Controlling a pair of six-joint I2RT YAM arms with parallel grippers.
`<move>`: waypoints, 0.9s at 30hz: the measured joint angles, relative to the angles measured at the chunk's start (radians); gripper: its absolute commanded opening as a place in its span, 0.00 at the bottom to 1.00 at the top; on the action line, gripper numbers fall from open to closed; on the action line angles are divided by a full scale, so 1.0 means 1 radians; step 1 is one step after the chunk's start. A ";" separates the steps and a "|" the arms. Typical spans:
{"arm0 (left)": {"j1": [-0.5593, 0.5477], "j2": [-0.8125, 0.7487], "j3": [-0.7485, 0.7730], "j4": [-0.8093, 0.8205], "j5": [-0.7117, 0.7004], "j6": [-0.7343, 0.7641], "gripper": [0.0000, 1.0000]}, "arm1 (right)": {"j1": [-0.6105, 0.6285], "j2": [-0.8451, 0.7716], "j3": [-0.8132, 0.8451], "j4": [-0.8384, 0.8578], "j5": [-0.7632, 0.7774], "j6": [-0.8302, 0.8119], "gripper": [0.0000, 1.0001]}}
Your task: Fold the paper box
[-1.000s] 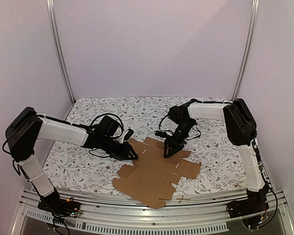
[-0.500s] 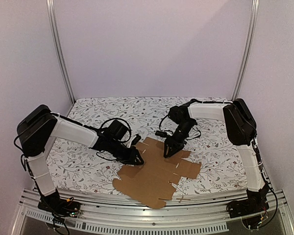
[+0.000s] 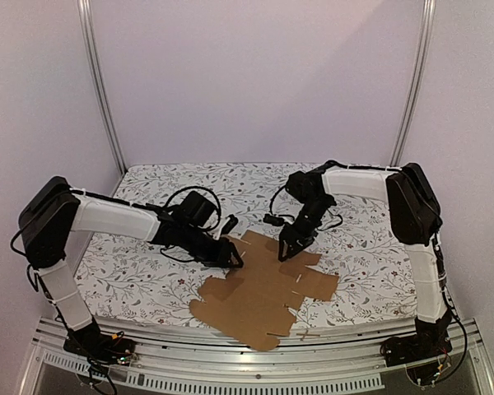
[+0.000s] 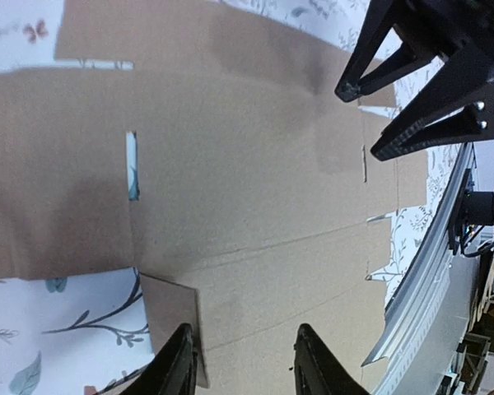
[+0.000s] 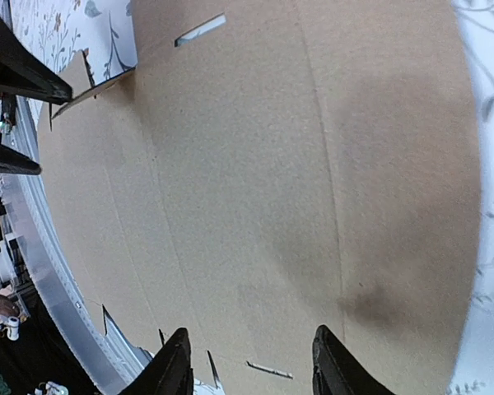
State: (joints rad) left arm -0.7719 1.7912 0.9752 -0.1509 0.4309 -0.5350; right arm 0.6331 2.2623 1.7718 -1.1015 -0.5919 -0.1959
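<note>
- The paper box, a flat brown die-cut cardboard sheet (image 3: 263, 292), was seen lying unfolded at the near middle of the white floral-patterned tabletop (image 3: 370, 271)
- The left gripper (image 3: 233, 258) was held low over its far left corner and the right gripper (image 3: 285, 252) over its far edge, both with jaws parted and nothing held
- It was judged light, thin, stiff and apt to slide; an outer flap would best be pinched at its edge, beside a crease

You see the paper box (image 3: 259, 296) as plain, unprinted brown. Under the box, the table cover (image 3: 148, 280) is white, printed with grey leafy sprigs and small dark red blossoms. On either side of the box, the left arm (image 3: 115, 218) and right arm (image 3: 358, 183) are white with black joints, and the left gripper (image 3: 234, 262) and right gripper (image 3: 285, 253) are black.
</note>
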 measured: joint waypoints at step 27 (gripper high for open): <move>0.048 -0.161 -0.010 -0.126 -0.248 0.048 0.47 | -0.220 -0.090 -0.227 -0.054 0.011 0.064 0.43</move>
State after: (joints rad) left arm -0.7235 1.6306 0.9653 -0.2768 0.1829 -0.4866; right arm 0.4129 2.1723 1.5452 -1.1557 -0.5808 -0.1318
